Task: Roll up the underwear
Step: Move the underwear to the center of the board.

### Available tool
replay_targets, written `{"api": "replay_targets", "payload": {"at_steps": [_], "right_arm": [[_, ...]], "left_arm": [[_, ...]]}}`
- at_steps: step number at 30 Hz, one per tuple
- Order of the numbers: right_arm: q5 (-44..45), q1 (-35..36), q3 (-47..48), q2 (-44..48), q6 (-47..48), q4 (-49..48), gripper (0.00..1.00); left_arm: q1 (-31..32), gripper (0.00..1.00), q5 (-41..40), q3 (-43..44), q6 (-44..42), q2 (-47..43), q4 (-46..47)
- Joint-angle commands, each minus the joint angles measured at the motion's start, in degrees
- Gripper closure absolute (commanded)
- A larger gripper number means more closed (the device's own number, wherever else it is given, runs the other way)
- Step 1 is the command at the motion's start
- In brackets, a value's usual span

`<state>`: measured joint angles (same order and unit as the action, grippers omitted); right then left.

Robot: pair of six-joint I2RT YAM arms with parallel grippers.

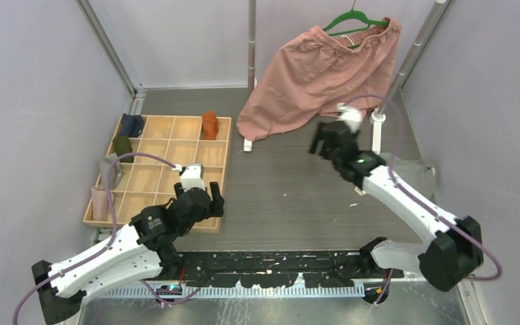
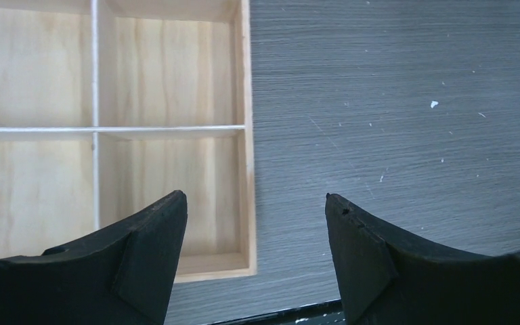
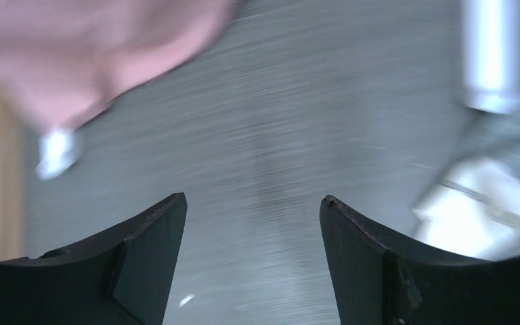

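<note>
Hanging over the lower right corner of the wooden tray (image 1: 227, 169), the left gripper (image 1: 206, 203) has its fingers (image 2: 149, 250) spread wide with nothing between them. In its wrist view one finger sits above a bare compartment and the other above the dark table (image 2: 393, 101). The tray's right wall runs up the gap between them.

The rust-orange underwear (image 1: 209, 125) stands bunched in a top-row compartment of the tray, in the upper left part of the overhead frame. It is well apart from both pairs of fingers, with several bare compartments between it and the left gripper.

The right gripper (image 1: 328, 139) sits just right of centre, close below the hem of the pink shorts (image 1: 311, 74) that hang from a green hanger (image 1: 352, 20). Its fingers (image 3: 142, 257) are also wide and hold nothing (that wrist view is blurred, showing table, pink cloth at upper left and pale stand parts at right).

The grey underwear (image 1: 416, 170) lies on the table at mid-right, partly hidden by the right arm's forearm. It is to the right of the right gripper rather than under it, and neither gripper touches it.
</note>
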<state>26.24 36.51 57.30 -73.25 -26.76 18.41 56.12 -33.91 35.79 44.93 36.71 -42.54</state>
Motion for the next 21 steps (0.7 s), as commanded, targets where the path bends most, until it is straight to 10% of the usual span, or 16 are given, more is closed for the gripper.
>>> {"api": "replay_targets", "payload": {"at_steps": [1,8,21], "right_arm": [[2.7,-20.5,-6.5,9.5,-10.2,12.1,0.22],[-4.2,-37.5,-12.5,7.7,-11.4,10.1,0.18],[-9.0,-38.6,-14.5,-6.9,-13.3,5.6,0.28]], "left_arm": [[-0.4,0.24,3.6,-0.4,0.0,3.2,9.1],[-0.4,0.24,6.2,-0.2,0.0,7.1,11.5],[-0.3,0.24,10.0,-3.0,0.6,2.8,12.6]]}}
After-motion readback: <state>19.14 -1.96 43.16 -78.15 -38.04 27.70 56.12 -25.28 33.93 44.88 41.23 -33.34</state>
